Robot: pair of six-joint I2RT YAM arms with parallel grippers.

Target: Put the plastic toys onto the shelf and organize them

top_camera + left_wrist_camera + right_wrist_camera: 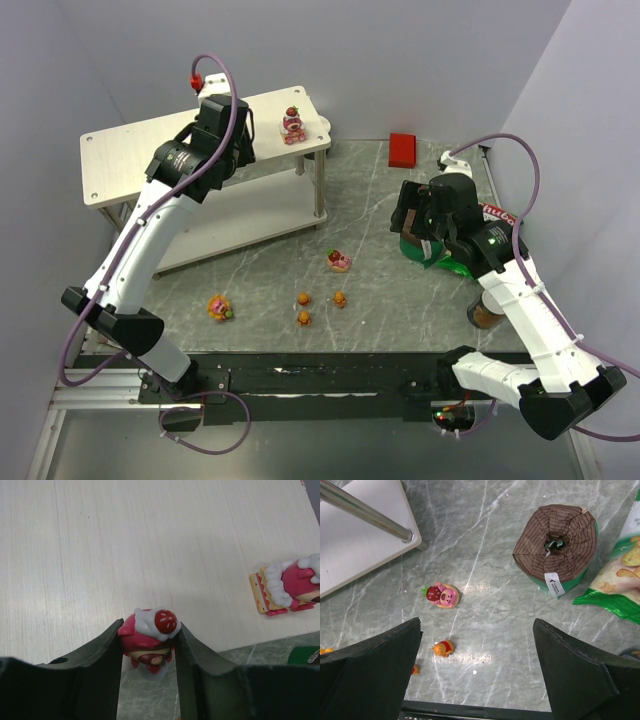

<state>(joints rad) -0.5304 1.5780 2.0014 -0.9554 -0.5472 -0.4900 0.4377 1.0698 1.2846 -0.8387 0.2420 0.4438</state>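
At the lower centre of the left wrist view, the left arm's jaws grip a pink-red plastic strawberry bear point(150, 632) over the edge of the pale wooden shelf point(150, 545). Opening the jaws to release it comes next. The right arm's jaws hang wide open.

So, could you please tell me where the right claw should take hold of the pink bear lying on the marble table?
The pink bear seems tipped over, strawberry cap pointing sideways. I'd grip across its round body below the cap, bringing the open right claw straight down; bare table lies on both flanks.
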